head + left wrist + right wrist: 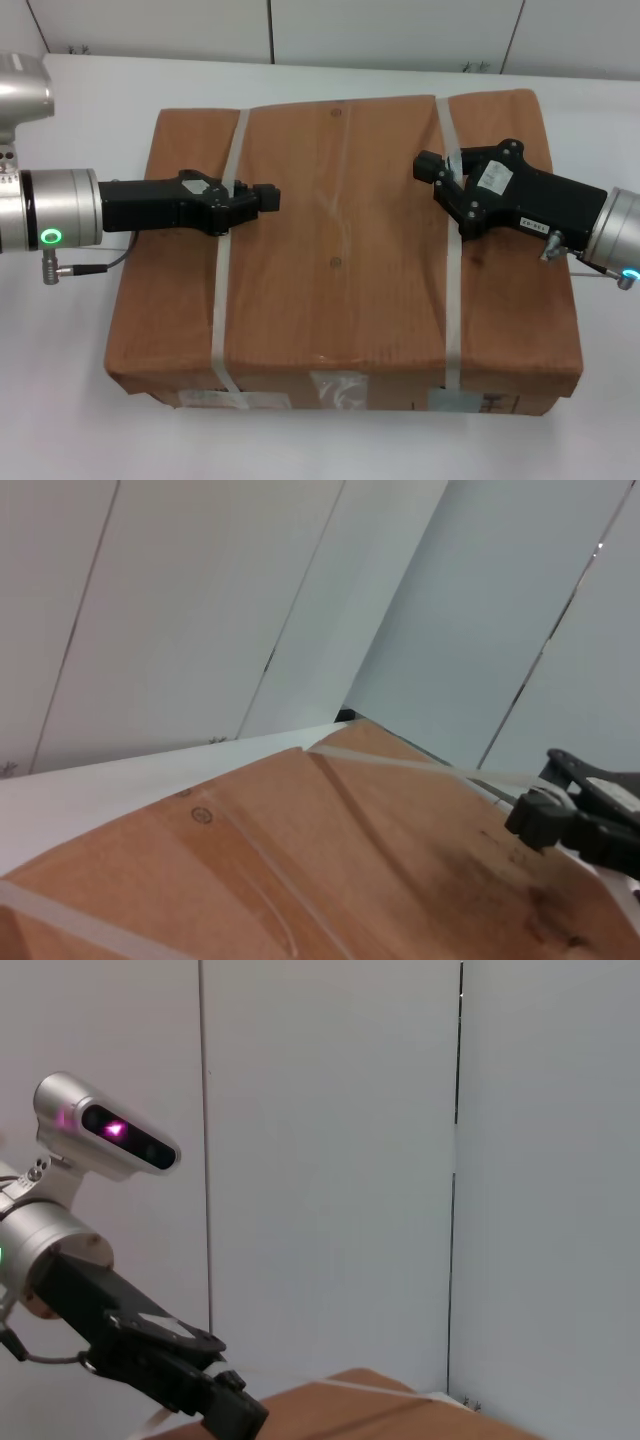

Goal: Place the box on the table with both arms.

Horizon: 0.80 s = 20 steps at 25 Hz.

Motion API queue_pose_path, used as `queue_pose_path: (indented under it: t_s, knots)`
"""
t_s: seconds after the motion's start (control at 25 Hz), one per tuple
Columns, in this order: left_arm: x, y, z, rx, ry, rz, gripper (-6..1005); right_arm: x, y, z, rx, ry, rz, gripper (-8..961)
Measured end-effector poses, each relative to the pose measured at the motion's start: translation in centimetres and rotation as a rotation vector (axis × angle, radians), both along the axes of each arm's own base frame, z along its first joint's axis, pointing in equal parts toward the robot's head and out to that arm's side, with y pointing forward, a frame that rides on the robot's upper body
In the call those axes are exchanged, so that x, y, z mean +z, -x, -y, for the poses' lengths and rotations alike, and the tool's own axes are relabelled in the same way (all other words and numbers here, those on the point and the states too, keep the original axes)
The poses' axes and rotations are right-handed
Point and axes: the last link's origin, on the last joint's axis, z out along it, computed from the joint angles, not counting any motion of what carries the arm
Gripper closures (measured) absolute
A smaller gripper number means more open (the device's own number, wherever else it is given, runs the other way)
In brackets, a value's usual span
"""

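The brown cardboard box (340, 290) lies on the white table (60, 380), with two white straps, clear tape and white labels (340, 390) on its near side. My left gripper (266, 198) lies low over the box top, its fingers together, reaching across the left strap (218, 300). My right gripper (428, 166) lies over the top by the right strap (452, 300), fingers together. Whether either one hooks a strap cannot be told. The left wrist view shows the box top (330, 880) and the right gripper (535, 820). The right wrist view shows the left gripper (235, 1415).
A white panelled wall (400, 30) stands behind the table's far edge. Bare tabletop lies to the left and right (610, 120) of the box. My left wrist camera housing (105, 1140) shows in the right wrist view.
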Motion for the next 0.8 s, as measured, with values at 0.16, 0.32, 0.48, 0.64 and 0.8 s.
queue_pose_path:
  t_s: [0.16,0.32,0.48,0.64,0.8]
  knots:
    - [-0.5,0.2,-0.1,0.016,-0.006,-0.016,912,-0.3,-0.3,-0.1,-0.017,-0.002,0.017,912]
    - [-1.0,0.4,-0.2,0.036,-0.013,-0.035,912,-0.9,-0.7,0.0,-0.039,-0.003,0.041,912]
    - [-1.3,0.8,-0.4,0.058,-0.025,-0.060,912,-1.3,-0.9,-0.2,-0.060,-0.005,0.060,913]
    - [-2.0,1.2,-0.6,0.081,-0.038,-0.091,912,-1.6,-1.2,-0.4,-0.084,-0.009,0.081,913]
    - [-2.7,1.6,-0.7,0.105,-0.054,-0.123,912,-2.3,-1.8,-1.0,-0.138,-0.014,0.132,913]
